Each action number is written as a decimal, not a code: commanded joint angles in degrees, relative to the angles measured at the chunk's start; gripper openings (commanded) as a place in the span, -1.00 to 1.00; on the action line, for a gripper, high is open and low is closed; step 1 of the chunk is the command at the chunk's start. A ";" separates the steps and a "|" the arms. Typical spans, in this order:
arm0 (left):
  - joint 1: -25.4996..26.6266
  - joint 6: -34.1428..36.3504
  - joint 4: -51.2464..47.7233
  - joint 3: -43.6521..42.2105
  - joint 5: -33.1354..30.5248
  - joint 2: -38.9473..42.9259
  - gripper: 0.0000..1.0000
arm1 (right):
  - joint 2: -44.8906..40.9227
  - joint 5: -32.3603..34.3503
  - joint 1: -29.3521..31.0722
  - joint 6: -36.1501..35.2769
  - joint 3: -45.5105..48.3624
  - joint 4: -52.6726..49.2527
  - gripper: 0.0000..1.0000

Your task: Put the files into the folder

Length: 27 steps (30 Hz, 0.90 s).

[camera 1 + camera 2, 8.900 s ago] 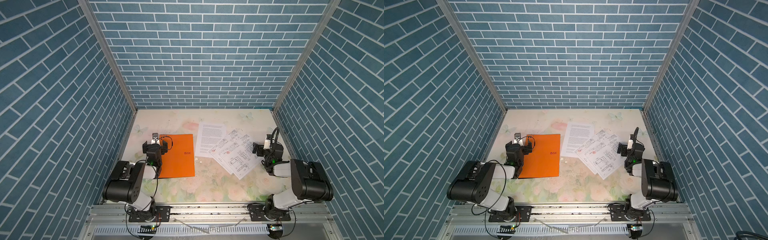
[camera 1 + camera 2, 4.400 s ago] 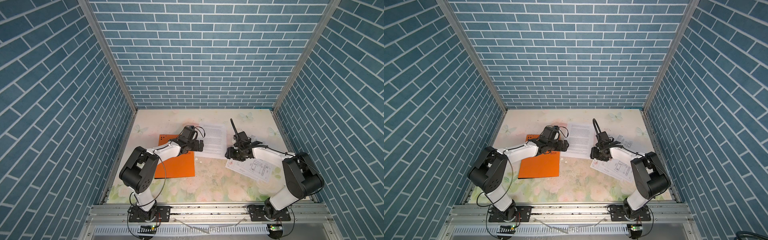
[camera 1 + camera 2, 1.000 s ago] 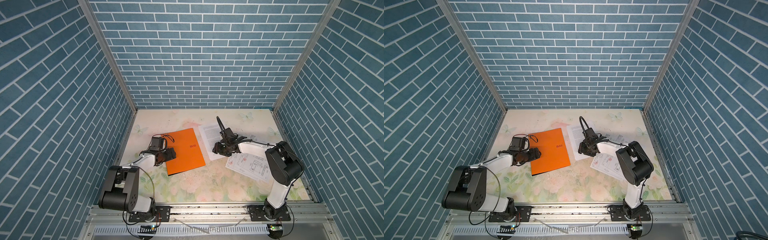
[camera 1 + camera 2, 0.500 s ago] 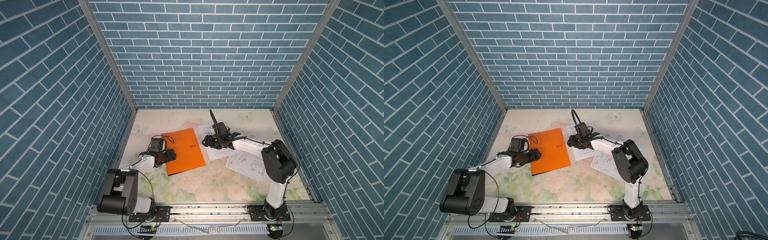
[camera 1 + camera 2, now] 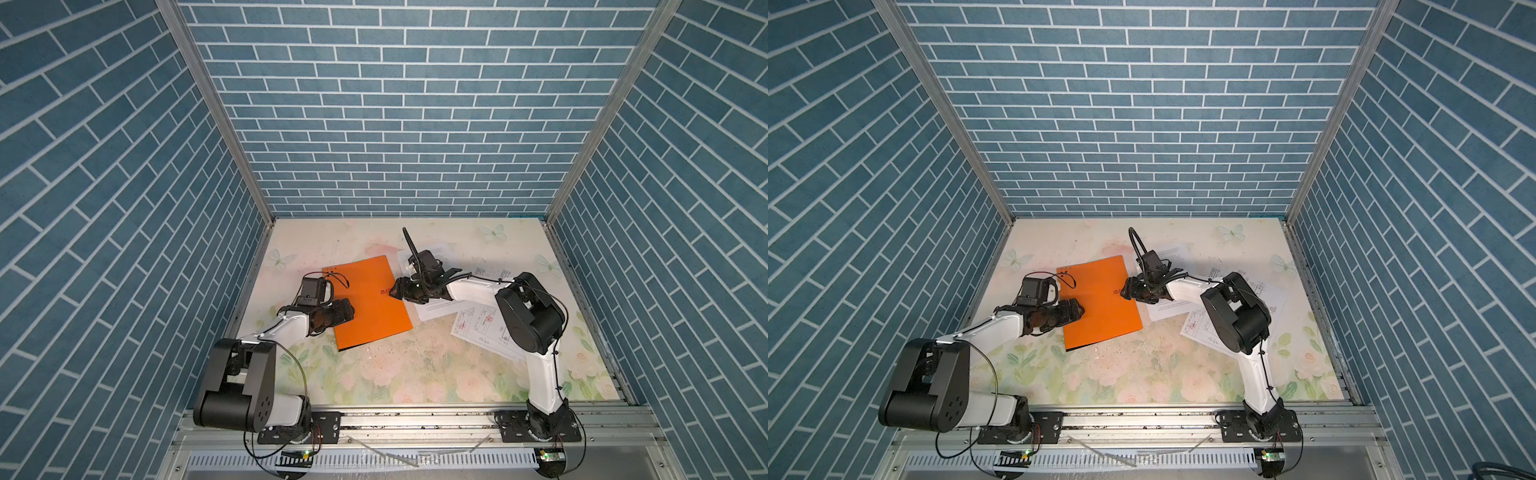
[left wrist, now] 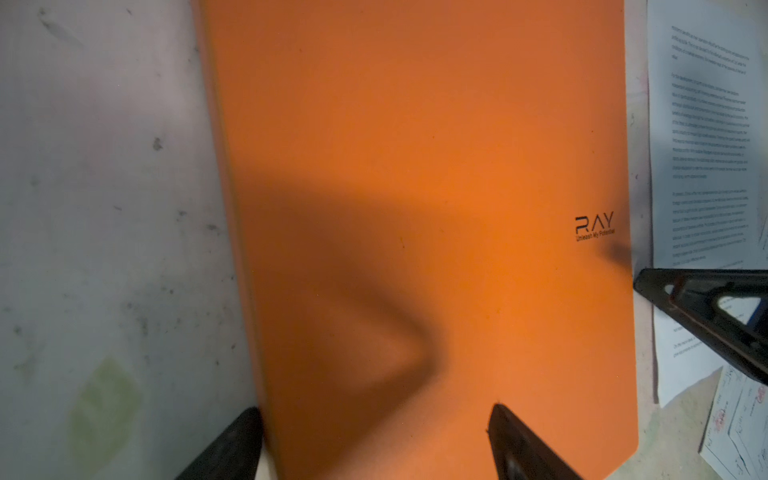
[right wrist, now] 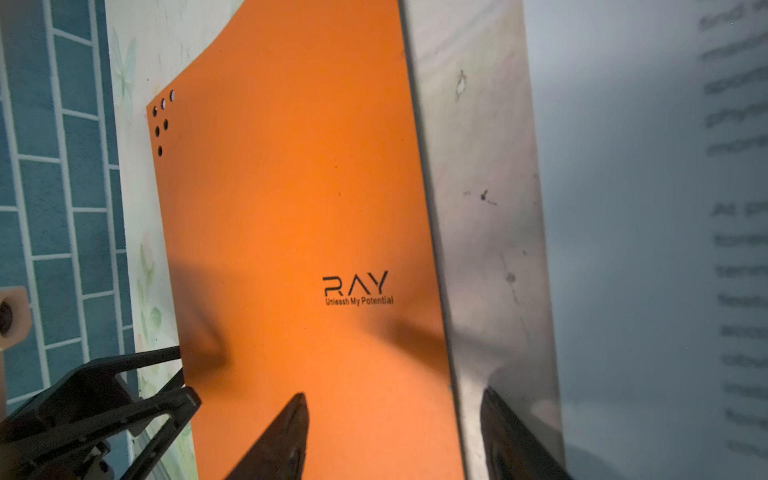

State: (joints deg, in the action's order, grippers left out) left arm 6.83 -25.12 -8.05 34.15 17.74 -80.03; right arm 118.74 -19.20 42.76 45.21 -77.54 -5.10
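I have the flat orange rectangular folder [image 5: 370, 307] lying closed on the floral-printed table [image 5: 415, 374]. In both top views it is turned at a slant, a little left of the middle [image 5: 1100, 311]. Its small dark logo [image 7: 357, 286] sits near the long edge that faces the papers. A cluster of small round holes [image 7: 162, 120] marks one far corner.

My left gripper [image 5: 348, 309] is down low at the folder's long left edge. In the left wrist view the left gripper [image 6: 374, 415] is spread wide and straddles that edge. One finger is over bare table just outside the edge and the other is over the orange cover. It grips nothing, and I cannot tell whether the fingertips touch the surface.

My right gripper [image 5: 395, 289] reaches across to the opposite long edge, just beside the logo. In the right wrist view the right gripper [image 7: 395, 395] is also well spread. One finger is over the cover and the other over the narrow strip of bare table beyond the edge. It holds nothing either.

Past that strip lies the white paper sheet of dense printed text [image 5: 432, 309], just beside the folder and partly under my right wrist. The white drawing sheets with black line work and red marks [image 5: 478, 328] lie further right. They meet the text sheet's near corner and are largely hidden by the right arm. I cannot tell which paper lies on top there. All the sheets are outside the folder.
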 commanded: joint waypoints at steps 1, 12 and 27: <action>0.14 -0.49 -0.31 -1.20 1.51 -0.21 0.72 | 1.16 -0.34 0.30 1.37 -1.91 -1.81 0.31; 0.20 -1.68 3.46 -1.41 4.65 -2.06 0.73 | 1.43 -2.78 1.35 2.44 -1.51 -3.06 0.29; 0.13 -1.95 6.80 -1.21 6.78 -2.59 0.74 | -3.97 -9.16 1.38 10.05 3.39 5.80 0.20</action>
State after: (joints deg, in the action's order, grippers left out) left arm 6.35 -26.57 -3.03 33.82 19.57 -81.52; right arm 118.02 -21.52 42.59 50.54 -76.01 -3.99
